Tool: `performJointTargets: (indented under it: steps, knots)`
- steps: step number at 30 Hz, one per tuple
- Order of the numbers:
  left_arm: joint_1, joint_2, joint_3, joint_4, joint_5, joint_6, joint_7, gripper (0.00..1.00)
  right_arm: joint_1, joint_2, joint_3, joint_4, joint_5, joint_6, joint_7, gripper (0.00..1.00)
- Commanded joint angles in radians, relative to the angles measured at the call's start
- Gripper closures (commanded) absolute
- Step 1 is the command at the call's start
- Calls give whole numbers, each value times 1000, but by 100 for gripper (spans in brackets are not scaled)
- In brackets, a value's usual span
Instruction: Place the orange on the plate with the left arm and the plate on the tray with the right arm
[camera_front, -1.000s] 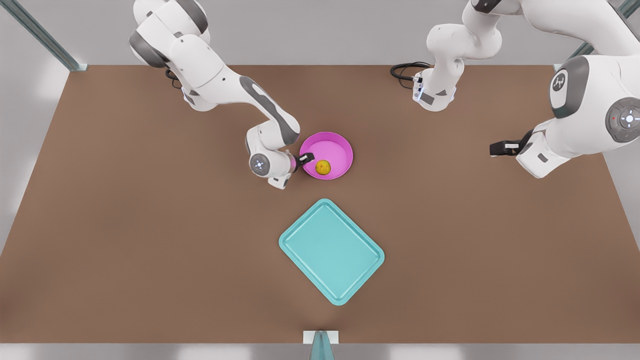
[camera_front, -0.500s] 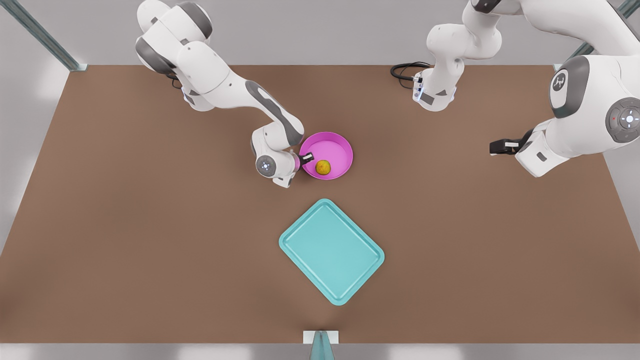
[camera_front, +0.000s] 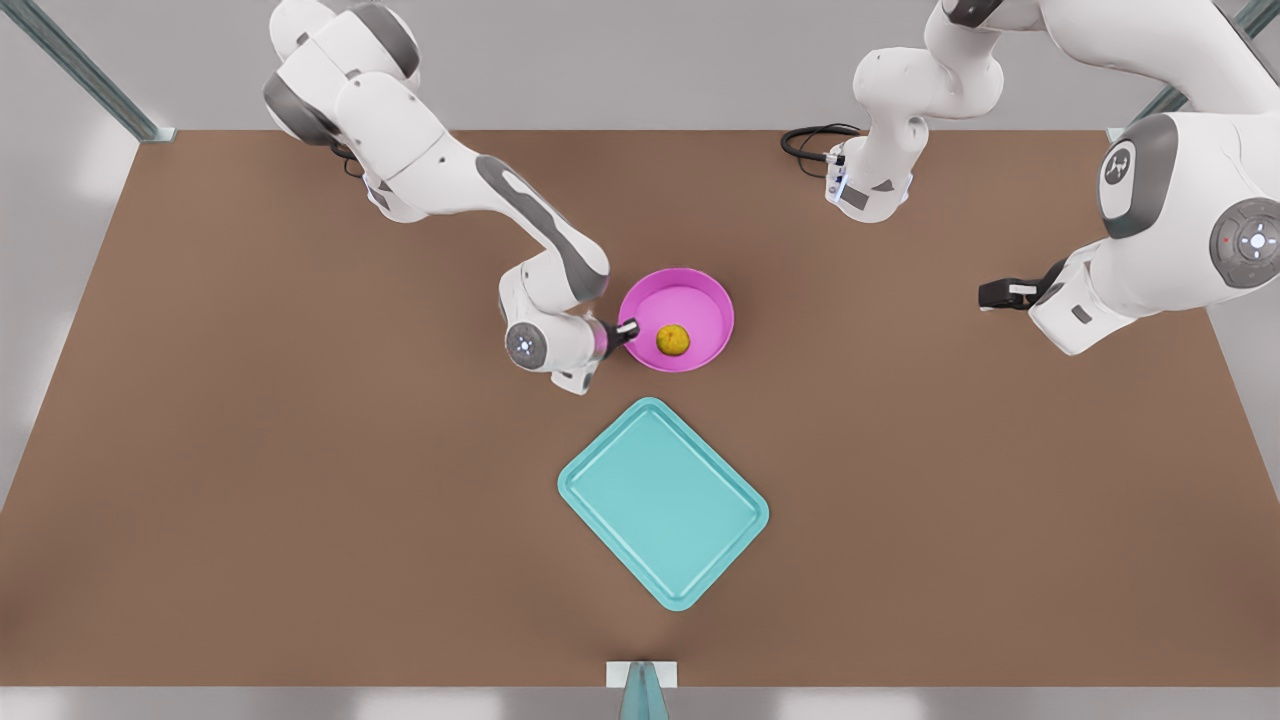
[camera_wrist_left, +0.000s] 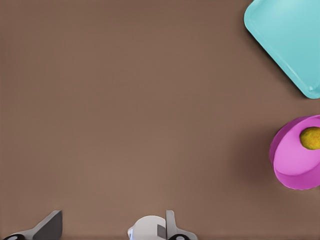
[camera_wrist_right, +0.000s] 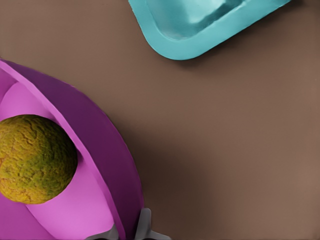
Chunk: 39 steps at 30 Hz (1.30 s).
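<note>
The pink plate (camera_front: 690, 300) is in mid-table with the orange (camera_front: 673, 339) inside it. My right gripper (camera_front: 625, 328) is shut on the plate's rim on the side toward the front view's left. In the right wrist view its fingertips (camera_wrist_right: 145, 225) pinch the rim of the plate (camera_wrist_right: 90, 135) beside the orange (camera_wrist_right: 35, 159). The turquoise tray (camera_front: 663, 502) lies just in front of the plate, apart from it. My left gripper (camera_front: 1000, 293) waits open at the front view's right, well above the table; its view takes in the plate (camera_wrist_left: 292, 165), the orange (camera_wrist_left: 311, 138) and the tray (camera_wrist_left: 290, 40).
A black cable (camera_front: 805, 140) coils at the table's back edge by an arm base (camera_front: 868, 190). Metal frame posts (camera_front: 90, 75) stand at the back corners. A small bracket (camera_front: 641, 680) sits at the front edge. Bare brown tabletop (camera_front: 300, 480) surrounds the tray.
The right gripper has carried the plate, with the orange in it, a little toward the front view's right and toward the tray. The left arm has barely moved.
</note>
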Motion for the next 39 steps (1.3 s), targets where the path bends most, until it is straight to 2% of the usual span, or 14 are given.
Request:
performJointTargets:
  steps: [1,4,9,11,13,18,27,28,29,35,36,37,38,39]
  knots:
    - [-1,-1,1,1,0,-1,16,0,-14,10,-12,47,-4,-58,38,79]
    - [-1,-4,1,4,0,-13,16,0,-51,70,-34,179,-6,-72,81,79]
    - [-1,-1,1,4,0,-10,14,0,-44,223,-43,461,-15,-49,354,79]
    - [-1,1,1,4,0,-8,14,0,-41,266,-97,535,-15,-47,391,79]
    - [-1,1,1,4,0,-7,14,0,-43,306,-129,555,-17,10,391,79]
    - [-1,4,1,4,2,-7,14,0,-106,327,-133,569,-15,30,376,79]
    - [-1,8,1,4,0,-5,13,0,-101,326,-126,569,-9,28,388,79]
    - [-1,7,-1,4,0,-7,13,0,-101,326,-126,569,-9,27,388,13]
    - [-1,8,-1,4,0,-5,13,0,-101,324,-126,569,-11,28,380,0]
    - [-2,10,-2,4,0,-10,5,0,-98,271,-57,564,-6,11,392,0]
    - [-2,10,-2,4,0,-11,5,0,-107,209,-58,558,-9,-68,392,0]
    - [-2,8,-4,4,0,-11,3,0,-150,145,-70,552,-18,-235,394,0]
    - [-2,8,-4,4,0,-11,3,0,-187,99,-93,554,-104,-412,392,0]
    - [-2,8,-5,5,10,-13,-3,0,-245,71,-113,558,-298,-607,383,0]
